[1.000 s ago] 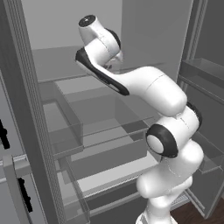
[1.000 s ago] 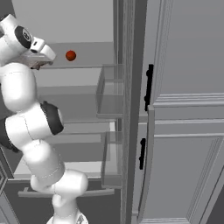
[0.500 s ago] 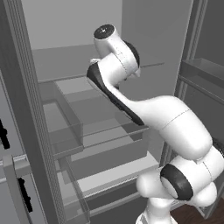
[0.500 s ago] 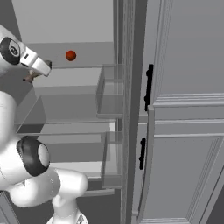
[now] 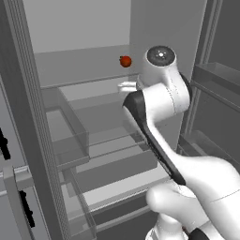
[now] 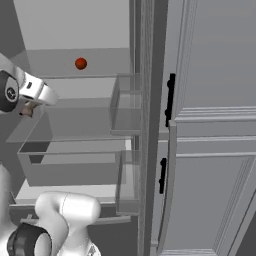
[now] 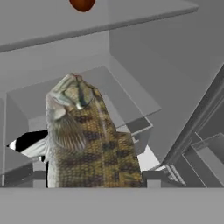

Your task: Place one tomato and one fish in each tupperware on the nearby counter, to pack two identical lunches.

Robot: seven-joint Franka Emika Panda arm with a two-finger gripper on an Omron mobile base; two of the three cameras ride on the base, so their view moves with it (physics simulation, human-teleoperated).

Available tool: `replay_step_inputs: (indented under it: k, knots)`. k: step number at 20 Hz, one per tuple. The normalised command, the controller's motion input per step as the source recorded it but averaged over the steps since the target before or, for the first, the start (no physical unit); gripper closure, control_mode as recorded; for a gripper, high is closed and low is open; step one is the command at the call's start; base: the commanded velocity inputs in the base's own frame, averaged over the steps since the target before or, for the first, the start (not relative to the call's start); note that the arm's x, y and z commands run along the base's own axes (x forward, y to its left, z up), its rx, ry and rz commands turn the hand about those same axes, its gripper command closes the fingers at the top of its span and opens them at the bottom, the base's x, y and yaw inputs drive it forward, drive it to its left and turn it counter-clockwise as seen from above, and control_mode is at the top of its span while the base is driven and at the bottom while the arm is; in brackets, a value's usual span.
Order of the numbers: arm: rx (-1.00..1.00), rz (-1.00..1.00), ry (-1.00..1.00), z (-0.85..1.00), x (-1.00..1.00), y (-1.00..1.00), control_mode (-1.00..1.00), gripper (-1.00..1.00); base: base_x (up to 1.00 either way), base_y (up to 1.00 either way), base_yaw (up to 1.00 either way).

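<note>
Red tomato [image 5: 125,61] on the upper fridge shelf [image 5: 93,84], at the back; arm [image 5: 161,98] raised in front, just right of it.
Right base view: tomato [image 6: 80,63] on the same shelf [image 6: 75,80]; gripper [image 6: 29,107] at left edge, below the shelf, a brownish bit between its tips.
Hand view: fish [image 7: 83,140], mottled brown, clamped between the jaws, head up; tomato [image 7: 82,4] at top edge, well apart.

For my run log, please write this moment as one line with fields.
place: open fridge | claw: shut on fish, held below the upper shelf | tomato: alone on upper shelf | stage: fish picked, not yet packed
</note>
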Motion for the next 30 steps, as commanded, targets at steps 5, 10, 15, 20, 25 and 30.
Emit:
replay_step_inputs:
  k: [5, 10, 15, 20, 25, 30]
  knots:
    - [-0.13, 0.31, 0.00, -0.46, -1.00, -0.53, -1.00, 1.00, 0.00, 0.00, 0.00]
    - [-0.01, 0.27, 0.00, -0.17, -0.93, -0.03, -1.00, 1.00, 0.00, 0.00, 0.00]
    - [0.00, 0.09, 0.00, -0.01, -0.60, 0.00, 1.00, 1.00, -0.40, 0.00, 0.06]
    - [0.00, 0.00, 0.00, 0.00, 0.00, 0.00, 1.00, 1.00, -1.00, 0.04, 0.08]
    - [0.00, 0.00, 0.00, 0.00, 0.00, 0.00, 1.00, 1.00, -1.00, 0.16, 0.06]
    - [0.00, 0.00, 0.00, 0.00, 0.00, 0.00, 1.00, 1.00, -0.98, 0.37, 0.38]
